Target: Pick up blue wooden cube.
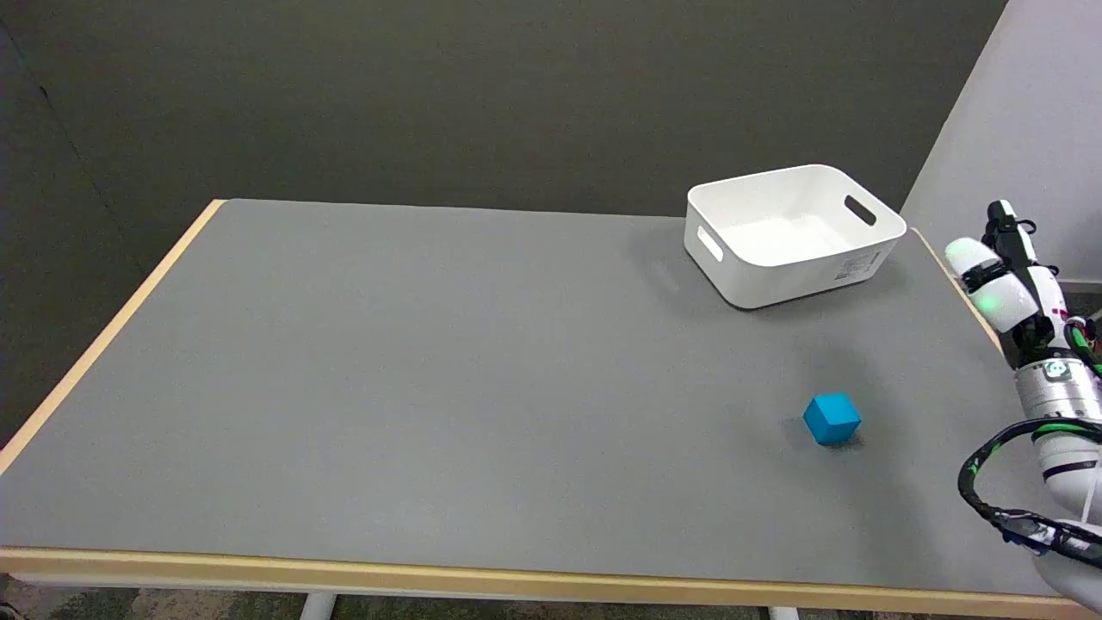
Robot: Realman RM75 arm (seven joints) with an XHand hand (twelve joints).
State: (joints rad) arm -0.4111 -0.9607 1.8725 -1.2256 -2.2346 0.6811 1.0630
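Note:
A blue wooden cube (832, 418) sits alone on the grey table top (430, 370), toward the right side and turned a little on its base. My right hand (1006, 280) is raised at the table's right edge, to the right of the cube and a bit farther back, well apart from it. Its fingers point up and away, spread, with nothing in them. The white forearm and its looped black cable come in from the lower right corner.
A white plastic bin (861, 258) with handle slots stands at the back right, behind the cube. The table has a light wooden rim (516, 581). A dark wall stands behind the table, and a pale wall rises at the right.

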